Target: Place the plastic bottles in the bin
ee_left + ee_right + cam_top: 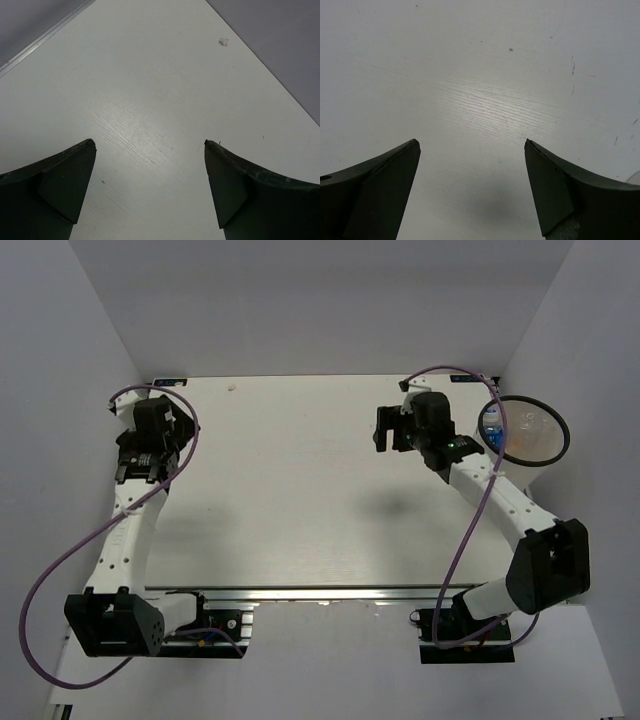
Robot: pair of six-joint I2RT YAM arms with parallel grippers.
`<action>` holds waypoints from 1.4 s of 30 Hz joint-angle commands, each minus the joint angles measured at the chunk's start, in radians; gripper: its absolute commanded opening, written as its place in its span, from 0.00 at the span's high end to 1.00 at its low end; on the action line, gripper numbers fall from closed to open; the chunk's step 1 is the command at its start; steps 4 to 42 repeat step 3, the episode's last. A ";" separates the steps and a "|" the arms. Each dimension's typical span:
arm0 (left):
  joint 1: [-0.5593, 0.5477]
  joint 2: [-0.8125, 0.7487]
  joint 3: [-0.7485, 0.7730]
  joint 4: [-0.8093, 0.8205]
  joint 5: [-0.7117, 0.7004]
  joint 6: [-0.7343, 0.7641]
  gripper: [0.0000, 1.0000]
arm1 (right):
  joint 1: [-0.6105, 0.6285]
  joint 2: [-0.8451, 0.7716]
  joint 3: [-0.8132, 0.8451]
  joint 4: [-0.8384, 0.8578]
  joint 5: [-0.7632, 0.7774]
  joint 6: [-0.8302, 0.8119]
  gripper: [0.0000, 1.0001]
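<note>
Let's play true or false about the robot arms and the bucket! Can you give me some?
1. The left pincer and the right pincer are both open. True.
2. The right pincer holds a bottle. False: it holds nothing.
3. The bin stands at the table's far right. True.
4. Bottles lie all over the table. False: none lies on the table; a blue-labelled bottle shows inside the bin.
5. A small white scrap lies on the table. True.
</note>
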 commanded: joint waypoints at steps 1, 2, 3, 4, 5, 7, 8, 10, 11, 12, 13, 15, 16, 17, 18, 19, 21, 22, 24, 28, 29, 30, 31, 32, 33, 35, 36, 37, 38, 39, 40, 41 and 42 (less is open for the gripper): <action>-0.003 -0.042 -0.010 0.026 -0.033 0.007 0.02 | 0.000 -0.033 -0.013 0.106 -0.012 0.021 0.11; -0.003 -0.045 -0.012 0.034 -0.035 0.012 0.02 | 0.000 -0.037 -0.016 0.111 -0.009 0.025 0.11; -0.003 -0.048 -0.013 0.038 -0.035 0.013 0.02 | 0.000 -0.042 -0.021 0.120 -0.009 0.030 0.10; -0.003 -0.048 -0.013 0.038 -0.035 0.013 0.02 | 0.000 -0.042 -0.021 0.120 -0.009 0.030 0.10; -0.003 -0.048 -0.013 0.038 -0.035 0.013 0.02 | 0.000 -0.042 -0.021 0.120 -0.009 0.030 0.10; -0.003 -0.048 -0.013 0.038 -0.035 0.013 0.02 | 0.000 -0.042 -0.021 0.120 -0.009 0.030 0.10; -0.003 -0.048 -0.013 0.038 -0.035 0.013 0.02 | 0.000 -0.042 -0.021 0.120 -0.009 0.030 0.10; -0.003 -0.048 -0.013 0.038 -0.035 0.013 0.02 | 0.000 -0.042 -0.021 0.120 -0.009 0.030 0.10; -0.003 -0.048 -0.013 0.038 -0.035 0.013 0.02 | 0.000 -0.042 -0.021 0.120 -0.009 0.030 0.10; -0.003 -0.048 -0.013 0.038 -0.035 0.013 0.02 | 0.000 -0.042 -0.021 0.120 -0.009 0.030 0.10; -0.003 -0.048 -0.013 0.038 -0.035 0.013 0.02 | 0.000 -0.042 -0.021 0.120 -0.009 0.030 0.10; -0.003 -0.048 -0.013 0.038 -0.035 0.013 0.02 | 0.000 -0.042 -0.021 0.120 -0.009 0.030 0.10; -0.003 -0.048 -0.013 0.038 -0.035 0.013 0.02 | 0.000 -0.042 -0.021 0.120 -0.009 0.030 0.10; -0.003 -0.048 -0.013 0.038 -0.035 0.013 0.02 | 0.000 -0.042 -0.021 0.120 -0.009 0.030 0.10; -0.003 -0.048 -0.013 0.038 -0.035 0.013 0.02 | 0.000 -0.042 -0.021 0.120 -0.009 0.030 0.10; -0.003 -0.048 -0.013 0.038 -0.035 0.013 0.02 | 0.000 -0.042 -0.021 0.120 -0.009 0.030 0.10; -0.003 -0.048 -0.013 0.038 -0.035 0.013 0.02 | 0.000 -0.042 -0.021 0.120 -0.009 0.030 0.10; -0.003 -0.048 -0.013 0.038 -0.035 0.013 0.02 | 0.000 -0.042 -0.021 0.120 -0.009 0.030 0.10; -0.003 -0.048 -0.013 0.038 -0.035 0.013 0.02 | 0.000 -0.042 -0.021 0.120 -0.009 0.030 0.10; -0.003 -0.048 -0.013 0.038 -0.035 0.013 0.02 | 0.000 -0.042 -0.021 0.120 -0.009 0.030 0.10; -0.003 -0.048 -0.013 0.038 -0.035 0.013 0.02 | 0.000 -0.042 -0.021 0.120 -0.009 0.030 0.10; -0.003 -0.048 -0.013 0.038 -0.035 0.013 0.02 | 0.000 -0.042 -0.021 0.120 -0.009 0.030 0.10; -0.003 -0.048 -0.013 0.038 -0.035 0.013 0.02 | 0.000 -0.042 -0.021 0.120 -0.009 0.030 0.10; -0.003 -0.048 -0.013 0.038 -0.035 0.013 0.02 | 0.000 -0.042 -0.021 0.120 -0.009 0.030 0.10; -0.003 -0.048 -0.013 0.038 -0.035 0.013 0.02 | 0.000 -0.042 -0.021 0.120 -0.009 0.030 0.10; -0.003 -0.048 -0.013 0.038 -0.035 0.013 0.02 | 0.000 -0.042 -0.021 0.120 -0.009 0.030 0.10; -0.003 -0.048 -0.013 0.038 -0.035 0.013 0.02 | 0.000 -0.042 -0.021 0.120 -0.009 0.030 0.10; -0.003 -0.048 -0.013 0.038 -0.035 0.013 0.02 | 0.000 -0.042 -0.021 0.120 -0.009 0.030 0.10; -0.003 -0.048 -0.013 0.038 -0.035 0.013 0.02 | 0.000 -0.042 -0.021 0.120 -0.009 0.030 0.10; -0.003 -0.048 -0.013 0.038 -0.035 0.013 0.02 | 0.000 -0.042 -0.021 0.120 -0.009 0.030 0.10; -0.003 -0.048 -0.013 0.038 -0.035 0.013 0.02 | 0.000 -0.042 -0.021 0.120 -0.009 0.030 0.10; -0.003 -0.048 -0.013 0.038 -0.035 0.013 0.02 | 0.000 -0.042 -0.021 0.120 -0.009 0.030 0.10; -0.003 -0.048 -0.013 0.038 -0.035 0.013 0.02 | 0.000 -0.042 -0.021 0.120 -0.009 0.030 0.10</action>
